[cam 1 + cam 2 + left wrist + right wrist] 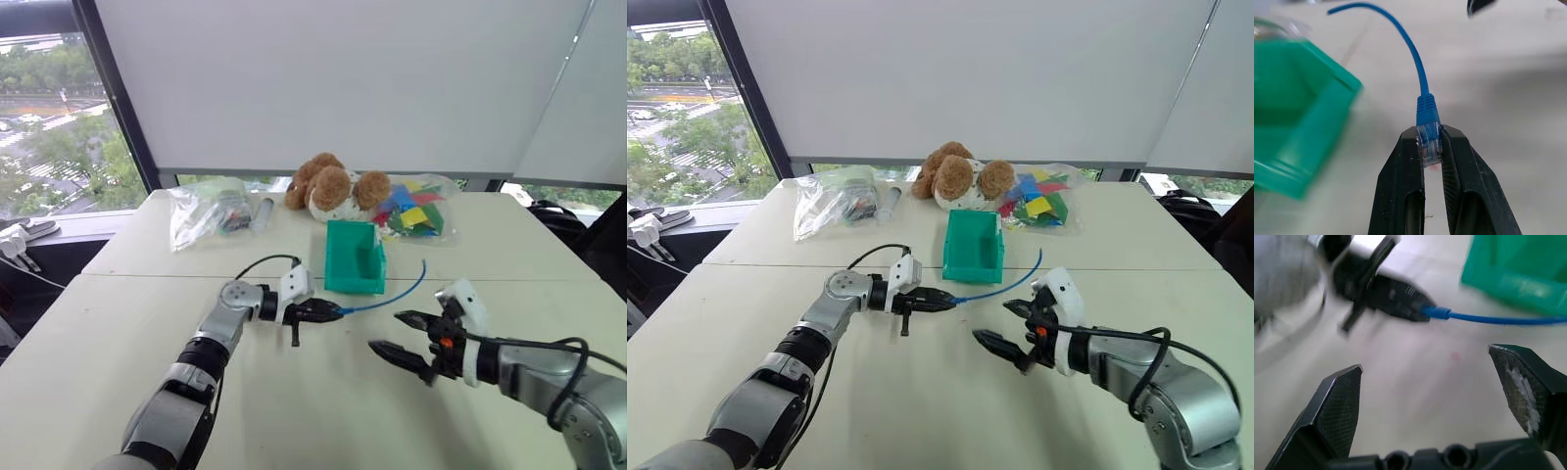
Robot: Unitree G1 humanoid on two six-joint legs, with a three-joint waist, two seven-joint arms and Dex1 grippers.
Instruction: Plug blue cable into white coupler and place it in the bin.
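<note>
On the counter (294, 411), the bin (355, 257) is standing open-topped just behind the action. The left gripper (328, 311) is clamping its jaws on the clear plug of the blue cable (397, 295), holding it above the surface while the rest is trailing rightward beside the bin. The right gripper (400, 335) is waiting close by, jaws spread and empty. Judging by this, the cable pickup is underway; mating needs the white coupler, which I cannot make out anywhere.
</note>
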